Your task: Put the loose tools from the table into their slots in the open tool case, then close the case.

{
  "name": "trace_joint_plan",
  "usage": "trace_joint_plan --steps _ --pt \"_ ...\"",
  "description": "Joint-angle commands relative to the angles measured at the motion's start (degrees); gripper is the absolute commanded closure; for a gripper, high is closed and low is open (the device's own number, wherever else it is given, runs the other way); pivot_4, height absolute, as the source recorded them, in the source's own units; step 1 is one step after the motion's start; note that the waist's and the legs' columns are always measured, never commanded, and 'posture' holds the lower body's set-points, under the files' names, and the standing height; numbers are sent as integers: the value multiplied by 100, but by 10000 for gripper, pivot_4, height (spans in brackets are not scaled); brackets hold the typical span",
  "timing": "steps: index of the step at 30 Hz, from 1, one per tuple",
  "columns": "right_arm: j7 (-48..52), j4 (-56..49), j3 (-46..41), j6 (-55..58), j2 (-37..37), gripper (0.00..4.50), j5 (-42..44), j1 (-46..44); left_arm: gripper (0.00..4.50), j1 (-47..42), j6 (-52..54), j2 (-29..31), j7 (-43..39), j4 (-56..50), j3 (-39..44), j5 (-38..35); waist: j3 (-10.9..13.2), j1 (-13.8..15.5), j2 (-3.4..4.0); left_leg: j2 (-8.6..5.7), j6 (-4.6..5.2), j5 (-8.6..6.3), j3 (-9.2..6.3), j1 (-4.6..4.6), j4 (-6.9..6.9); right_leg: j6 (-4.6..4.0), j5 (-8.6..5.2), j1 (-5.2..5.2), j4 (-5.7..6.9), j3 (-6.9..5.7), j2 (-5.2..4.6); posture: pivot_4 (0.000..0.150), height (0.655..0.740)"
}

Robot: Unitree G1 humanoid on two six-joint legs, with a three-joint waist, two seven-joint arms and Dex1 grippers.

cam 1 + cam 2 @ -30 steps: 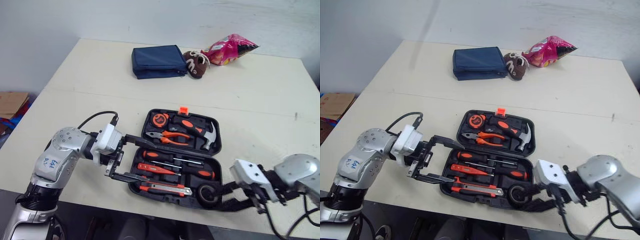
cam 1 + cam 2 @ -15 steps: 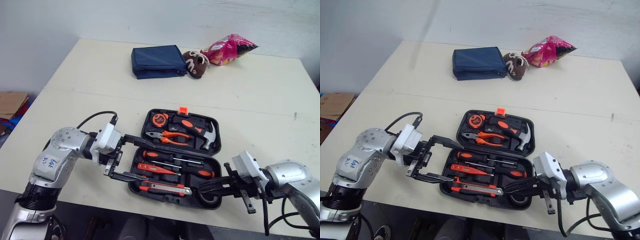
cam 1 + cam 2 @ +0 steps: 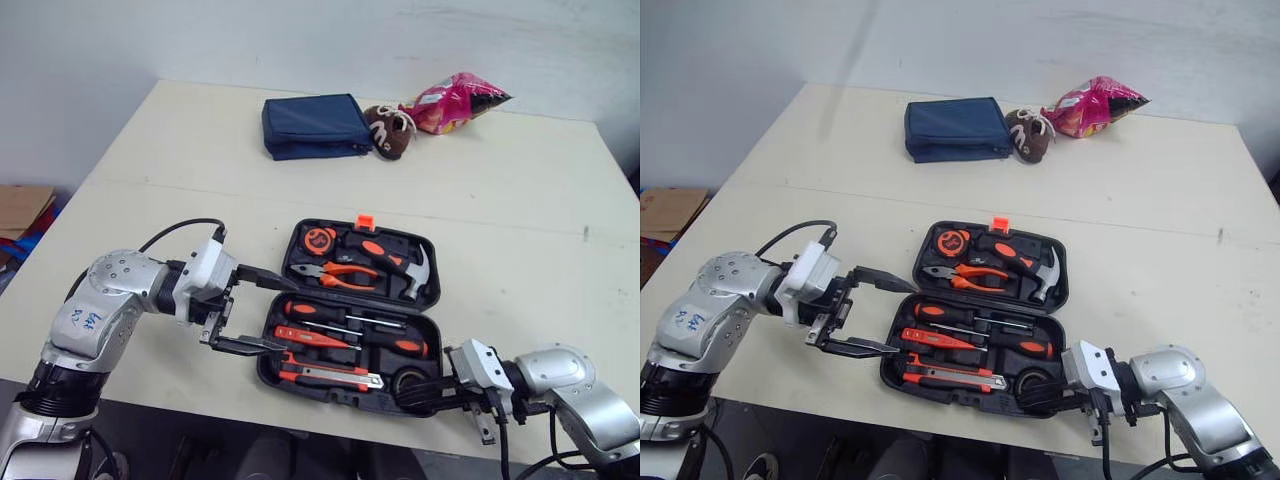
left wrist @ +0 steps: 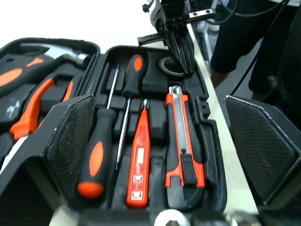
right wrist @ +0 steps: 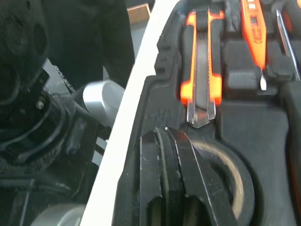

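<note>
Table (image 3: 500, 200), tape roll (image 3: 412, 377) seemingly touching right gripper (image 3: 404, 394)

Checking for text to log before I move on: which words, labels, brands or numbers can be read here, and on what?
No text can be read clearly.
pink snack bag: print too small to read.
tape measure: face label too small to read.
orange tester: markings blurred.
left forearm shell: blue handwriting, not legible.
</note>
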Motion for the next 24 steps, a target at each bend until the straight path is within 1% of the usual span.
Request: trace_joint_plan --steps 1,3,5,7,8,10,12,14,16,19,21,24 --pt "-194 130 -81 106 -51 44472 -142 213 0 41 -88 35 52 -3 178 21 0 0 1 0 0 0 -2 0 0 0 0 0 0 -1 0 1500 7400" --pt "-339 -258 -424 260 -111 44472 192 354 0 107 -262 28 132 183 272 161 6 3 11 0 0 0 -1 -3 -2 0 0 -6 1 -1 0 1500 7400" --pt "-689 -869 -1138 776 -218 44472 909 470 0 123 -479 83 284 611 463 366 15 7 24 0 0 0 0 -6 -5 0 0 -9 5 -1 0 1500 7400" --pt "-980 -1220 -1835 1253 -347 45000 1457 552 5592 89 -633 124 579 1085 622 627 30 9 51 -3 0 0 4 -16 0 1 1 -21 10 1 -2 1500 7400" --pt "-1060 -1299 -2035 1405 -398 45000 1589 585 8316 74 -708 119 682 1234 662 724 30 2 52 -4 0 0 5 -16 6 1 1 -23 11 1 -3 1500 7400" --pt "-1071 -1025 -2570 1488 -614 45000 1479 639 17318 94 -815 167 927 1604 617 1078 30 2 50 1 -1 0 3 -14 4 1 1 -23 13 -1 4 1500 7400" --pt "-1106 -508 -2846 1624 -847 45000 1230 624 26682 114 -578 169 1059 1789 525 1186 30 5 50 1 -1 0 4 -14 -6 1 0 -23 15 -2 5 1500 7400" --pt "-1223 157 -2801 1368 -948 45000 716 492 35652 89 -395 70 1171 1867 370 1282 30 7 50 -1 1 -1 8 -15 -9 2 1 -22 18 0 3 1500 7400" --pt "-1164 581 -2670 1099 -951 45000 421 392 44586 73 -260 3 1136 1851 204 1334 29 21 49 -5 5 -2 9 -17 -9 4 2 -21 16 0 -1 1500 7400" --pt "-1082 1096 -2191 553 -968 45000 -237 211 44586 -117 -260 -277 1328 1973 -47 1559 32 15 53 -5 4 -1 9 -20 -9 3 2 -26 18 -1 1 1500 7400" --pt "-1308 1056 -1770 682 -727 45000 -413 -150 44586 -315 -34 -567 1481 1989 -306 1689 32 1 53 -4 2 0 11 -21 -6 4 2 -30 24 0 3 1500 7400" --pt "-1481 876 -1320 875 -415 45000 -519 -559 44586 -438 223 -792 1569 1887 -596 1843 32 -59 53 -1 0 1 18 -21 2 4 2 -37 43 7 10 1500 7400"
